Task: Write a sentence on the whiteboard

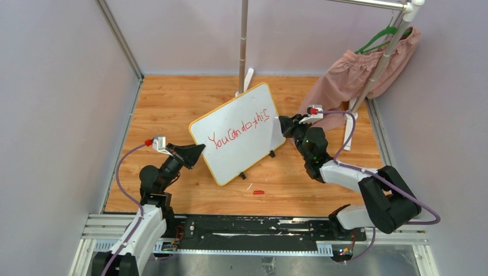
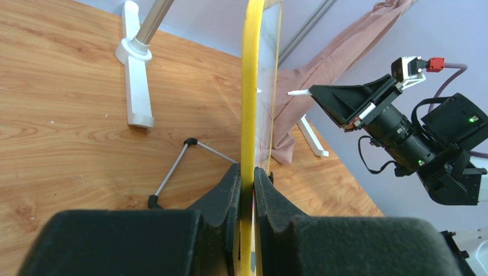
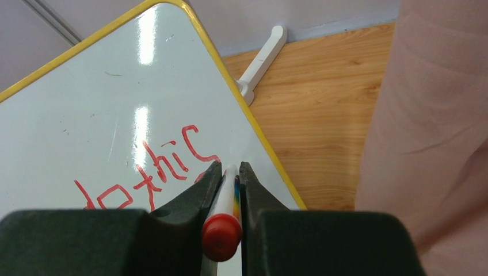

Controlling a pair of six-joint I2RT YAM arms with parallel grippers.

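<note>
The whiteboard (image 1: pixel 239 133) stands tilted on the wooden table, and its yellow rim (image 2: pixel 248 86) shows edge-on in the left wrist view. The sentence (image 1: pixel 237 131) runs across it in slanted red letters, whose end (image 3: pixel 155 172) appears in the right wrist view. My left gripper (image 1: pixel 198 150) (image 2: pixel 247 172) is shut on the board's lower left edge. My right gripper (image 1: pixel 283 123) (image 3: pixel 230 168) is shut on a white marker with a red end (image 3: pixel 221 236) at the board's right edge. The marker tip (image 2: pixel 298 92) points at the board's face; I cannot tell whether it touches.
A red marker cap (image 1: pixel 258 192) lies on the table in front of the board. Behind the board stand a rack pole (image 1: pixel 243 40) and its white foot (image 2: pixel 135 86). A pink garment (image 1: pixel 357 75) hangs at the back right. The board's wire stand (image 2: pixel 172 172) rests behind it.
</note>
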